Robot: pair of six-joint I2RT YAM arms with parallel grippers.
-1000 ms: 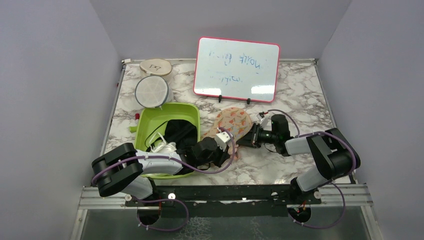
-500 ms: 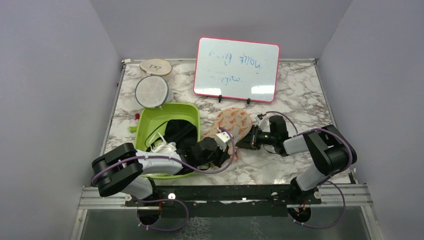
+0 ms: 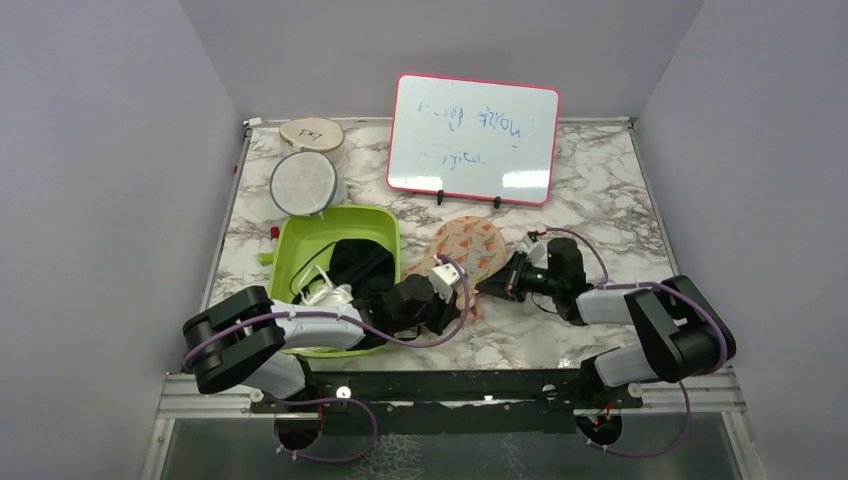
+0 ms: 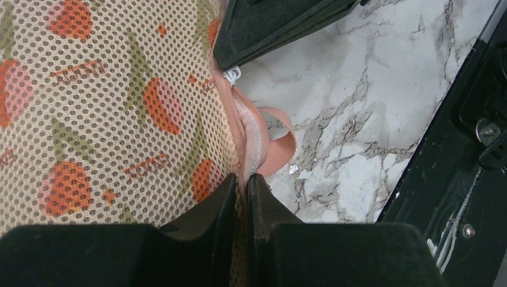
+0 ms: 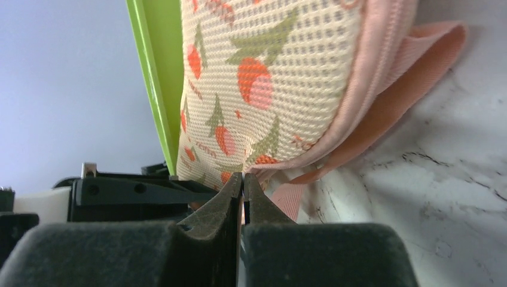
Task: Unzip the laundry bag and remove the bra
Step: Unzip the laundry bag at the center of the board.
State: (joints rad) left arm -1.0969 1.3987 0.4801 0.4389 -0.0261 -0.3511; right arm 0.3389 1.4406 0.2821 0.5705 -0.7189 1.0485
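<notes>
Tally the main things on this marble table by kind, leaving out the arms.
Discs: 2 (round beige disc, round white mesh disc)
Tubs: 1 (green plastic tub)
Bags: 1 (peach leaf-printed mesh laundry bag)
Boards: 1 (red-framed whiteboard)
Cloth in tub: 2 (black garment, white cloth bundle)
Total: 7

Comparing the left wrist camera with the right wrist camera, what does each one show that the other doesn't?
Only the left wrist view shows a small white zipper tab on the bag's edge and the black rail along the table's edge. Only the right wrist view shows the green tub wall behind the bag. Both show the laundry bag, its pink strap loop and the marble table. In each, that camera's own gripper, the left gripper and the right gripper, is pinched shut on the bag's seam.
</notes>
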